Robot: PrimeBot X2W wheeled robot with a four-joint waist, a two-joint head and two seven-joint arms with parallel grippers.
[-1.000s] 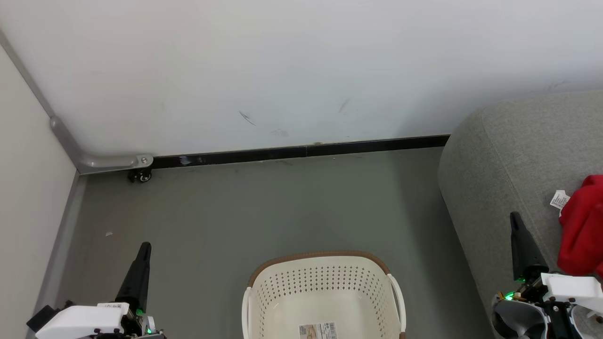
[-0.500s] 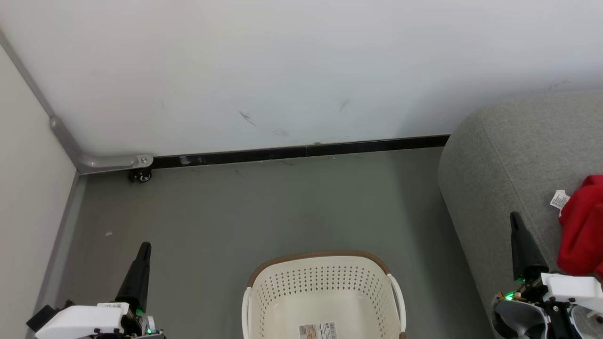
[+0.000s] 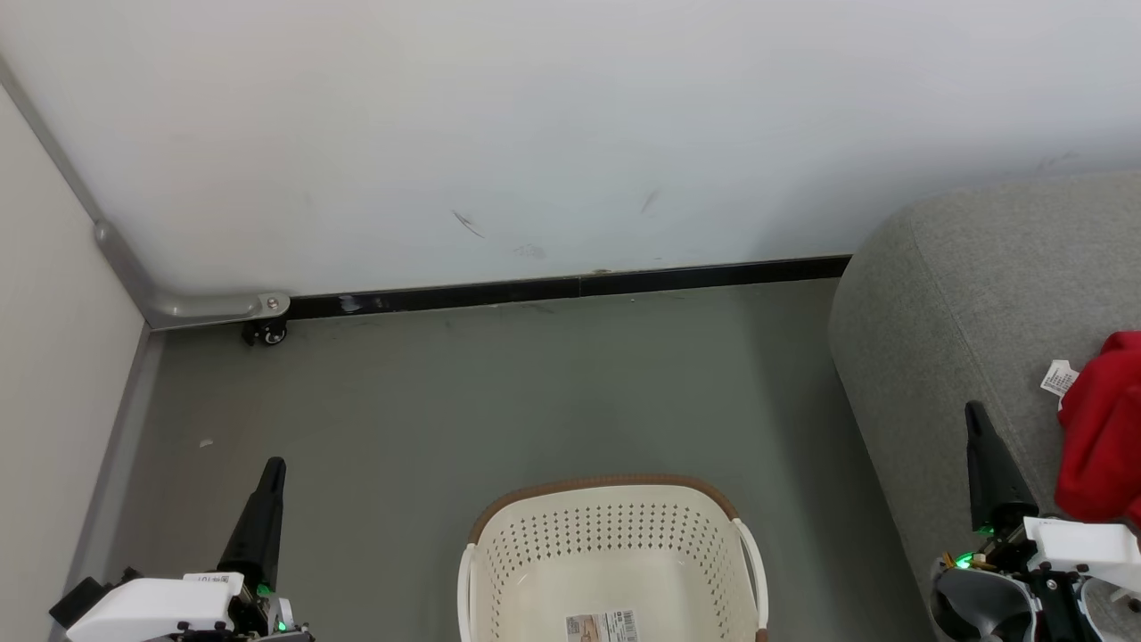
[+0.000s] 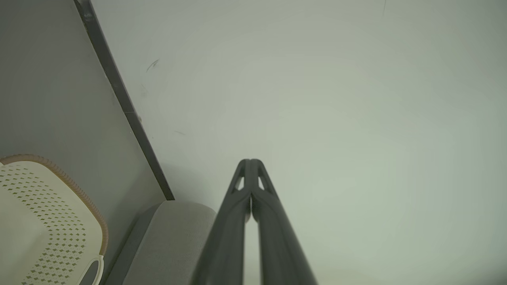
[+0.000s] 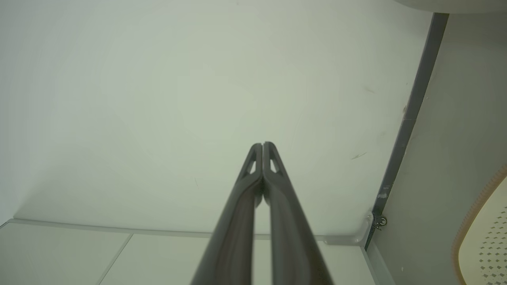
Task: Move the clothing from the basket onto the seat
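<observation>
A: A grey floor (image 3: 535,401) is seen under a pale wall (image 3: 535,134), with a black skirting (image 3: 570,287) run between them. Where is the clothing to be found?

B: The red clothing (image 3: 1101,428) is seen bunched on the seat (image 3: 963,294), set in from the rounded edge that faces the basket (image 3: 606,486). Soft folds are shown, and a small white tag (image 3: 1058,378) is turned out toward that edge. Part of the heap is cut off by the frame.

A: How far along can the task be judged?

B: It is judged done or nearly so. No garment is seen in the part of the basket that is shown, and a paper label (image 3: 603,627) lies bare on its bottom. The near part is cut off, so a leftover piece cannot be ruled out.

A: And the hands?

B: The left hand (image 3: 274,465) is held over the floor, left of the basket, with its fingers pressed together and nothing between them. The right hand (image 3: 974,410) is held above the seat's rounded edge, just beside the clothing, likewise closed and empty. Whether the cloth is brushed by it cannot be told.
</observation>
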